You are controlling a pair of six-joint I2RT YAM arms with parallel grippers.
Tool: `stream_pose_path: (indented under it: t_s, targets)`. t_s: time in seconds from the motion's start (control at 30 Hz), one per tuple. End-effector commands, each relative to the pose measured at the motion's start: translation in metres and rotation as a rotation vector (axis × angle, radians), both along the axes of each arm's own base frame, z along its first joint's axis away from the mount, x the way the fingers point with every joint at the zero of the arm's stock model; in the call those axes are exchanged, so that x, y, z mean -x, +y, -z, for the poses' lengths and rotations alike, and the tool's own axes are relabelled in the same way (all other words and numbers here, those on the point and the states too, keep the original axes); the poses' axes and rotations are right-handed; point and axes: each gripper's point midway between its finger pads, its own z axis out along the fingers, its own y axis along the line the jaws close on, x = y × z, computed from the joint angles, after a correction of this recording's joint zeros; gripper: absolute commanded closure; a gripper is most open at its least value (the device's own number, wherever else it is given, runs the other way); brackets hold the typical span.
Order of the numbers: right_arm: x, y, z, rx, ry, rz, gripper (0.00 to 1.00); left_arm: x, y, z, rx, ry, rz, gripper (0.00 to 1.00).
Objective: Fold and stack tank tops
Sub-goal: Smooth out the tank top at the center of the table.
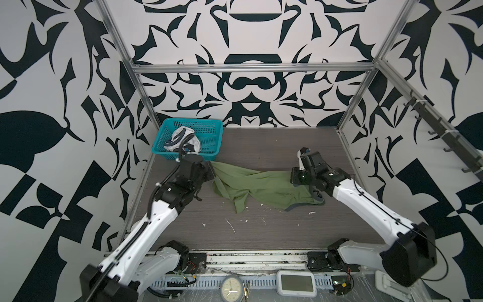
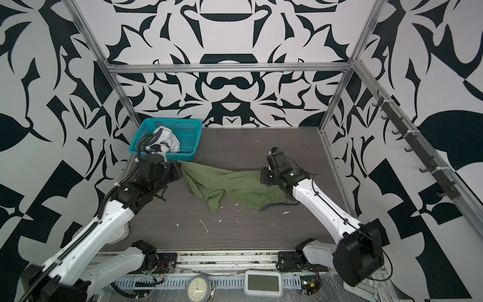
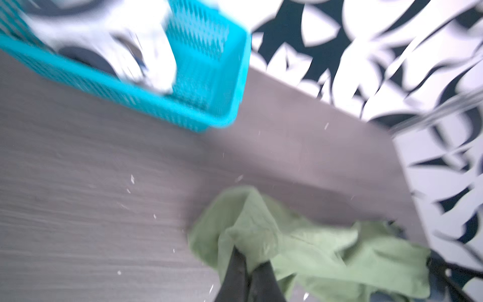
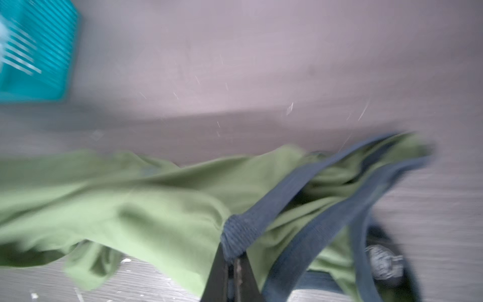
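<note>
**Both grippers are holding the olive green tank top across the middle of the worktop**

I am looking at the olive green tank top (image 1: 261,187), which is stretching in a long, crumpled band across the middle of the worktop (image 1: 261,235). It starts just in front of the basket and reaches toward the right edge. One loose flap is pointing toward the near edge and is lying on the surface.

In the left wrist view, the left gripper (image 3: 248,261) is pinching a bunched corner of the green cloth with its jaws closed tight on it. This corner is the end of the shirt nearest to the teal basket (image 1: 209,138), just beside the basket's front wall but not touching it.

In the right wrist view, the right gripper (image 4: 231,258) is clamping a gathered piece of the dark grey-blue trim (image 4: 235,230), and its jaws are closed narrowly on it. The rest of the trim is looping out beside the fingers, and the green body of the shirt is spreading away from the gripper toward the basket. Both wrist views are blurred.

The white tank top (image 1: 183,140) is sitting crumpled inside the basket, in the far left corner of the worktop, well apart from the right gripper. Small white scraps are lying on the worktop near the near edge.
</note>
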Motion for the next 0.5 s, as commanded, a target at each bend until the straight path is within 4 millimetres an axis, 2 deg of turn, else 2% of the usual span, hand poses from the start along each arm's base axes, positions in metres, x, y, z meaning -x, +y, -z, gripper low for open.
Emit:
stream_pose_path:
  t_s: [0.0,0.2,0.33,0.4,0.47]
  targets:
    - [-0.001,-0.003,-0.016,0.036,-0.051,-0.029,1.0,0.0,0.017,0.038,-0.051,0.129,-0.034,1.0]
    - [0.004,-0.006,0.024,0.057,0.017,-0.033,1.0,-0.001,0.028,0.091,-0.035,0.269,-0.084,1.0]
    - [0.002,0.007,0.044,-0.021,0.06,-0.069,0.99,-0.004,0.022,0.116,0.004,0.337,-0.066,1.0]
    - [0.006,0.019,0.052,-0.069,0.102,-0.113,0.92,-0.004,0.021,0.124,0.005,0.362,-0.06,1.0]
    - [0.01,0.025,0.057,-0.107,0.138,-0.129,0.81,-0.003,0.022,0.131,0.001,0.372,-0.064,1.0]
